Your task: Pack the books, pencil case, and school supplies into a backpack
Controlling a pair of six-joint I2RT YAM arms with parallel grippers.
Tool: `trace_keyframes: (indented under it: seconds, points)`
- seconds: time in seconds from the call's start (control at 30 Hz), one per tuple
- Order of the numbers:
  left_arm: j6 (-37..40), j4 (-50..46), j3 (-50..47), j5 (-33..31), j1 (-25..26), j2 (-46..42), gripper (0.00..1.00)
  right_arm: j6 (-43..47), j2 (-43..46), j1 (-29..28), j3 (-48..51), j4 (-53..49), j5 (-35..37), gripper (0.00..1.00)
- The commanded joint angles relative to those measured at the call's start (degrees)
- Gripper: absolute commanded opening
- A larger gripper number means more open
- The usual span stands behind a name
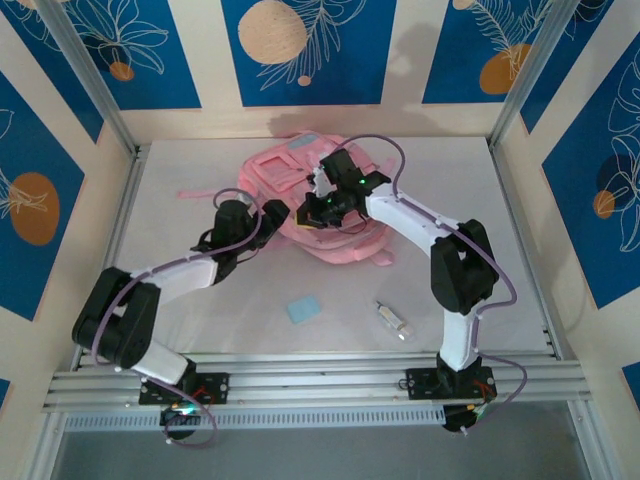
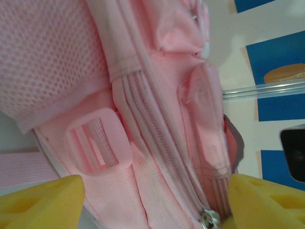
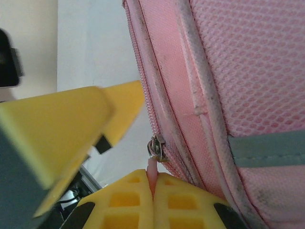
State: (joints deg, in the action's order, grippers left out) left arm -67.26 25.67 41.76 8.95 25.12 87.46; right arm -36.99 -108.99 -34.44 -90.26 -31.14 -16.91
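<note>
The pink backpack (image 1: 300, 175) lies at the back middle of the table. My right gripper (image 3: 153, 191) is shut on the pink zipper pull (image 3: 151, 172) that hangs from the metal slider (image 3: 156, 149) on the backpack's edge (image 3: 224, 95). My left gripper (image 2: 155, 200) is open, one yellow finger (image 2: 43, 200) on each side of the backpack's zipper seam (image 2: 157, 143), close to a slider (image 2: 208, 218). From above, both grippers meet close together at the backpack. The books and pencil case are out of view. Of the school supplies, a light blue pad (image 1: 305, 309) and a whitish tube (image 1: 393, 320) lie on the table.
A pink strap (image 1: 200, 193) trails left from the backpack across the white table (image 1: 450, 200). A pink plastic buckle (image 2: 100, 148) sits beside the seam. Metal frame posts and patterned walls close in the table on three sides.
</note>
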Motion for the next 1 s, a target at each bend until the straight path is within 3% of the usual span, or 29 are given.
trace_keyframes:
  seconds: [0.0, 0.07, 0.2, 0.37, 0.63, 0.7, 0.77, 0.97]
  points:
    - [-5.13, 7.06, 1.87, 0.86, 0.62, 4.87, 0.70, -2.19, 2.58, -1.98, 2.06, 5.79, -3.90, 0.00]
    - [-7.43, 10.85, 2.02, 2.08, 0.65, 8.80, 0.56, -2.04, 3.12, -2.67, 3.15, 6.13, -3.80, 0.00]
    - [-10.16, 16.79, 1.13, 2.13, 0.30, 13.78, 0.12, -0.28, 3.43, -3.68, 4.59, 3.39, -2.95, 0.00]
    - [-7.66, 15.04, 1.90, 2.48, -1.15, 13.96, 0.03, 4.20, 4.69, -4.42, 8.87, -7.84, 5.66, 0.00]
    - [-3.36, 10.01, 3.41, 3.50, -3.04, 11.90, 0.00, 8.02, 6.44, -2.07, 12.01, -25.74, 23.79, 0.00]
    - [-3.25, 9.75, 3.58, 3.62, -3.10, 11.86, 0.00, 8.50, 6.92, -1.33, 11.02, -28.27, 25.61, 0.00]
    - [-3.09, 9.66, 3.77, 3.70, -3.06, 12.09, 0.00, 9.30, 7.65, -0.73, 9.80, -29.10, 20.91, 0.00]
    - [-2.20, 9.16, 4.12, 2.95, -2.80, 12.39, 0.00, 2.72, 10.27, -0.54, 11.87, -17.55, -8.63, 0.00]
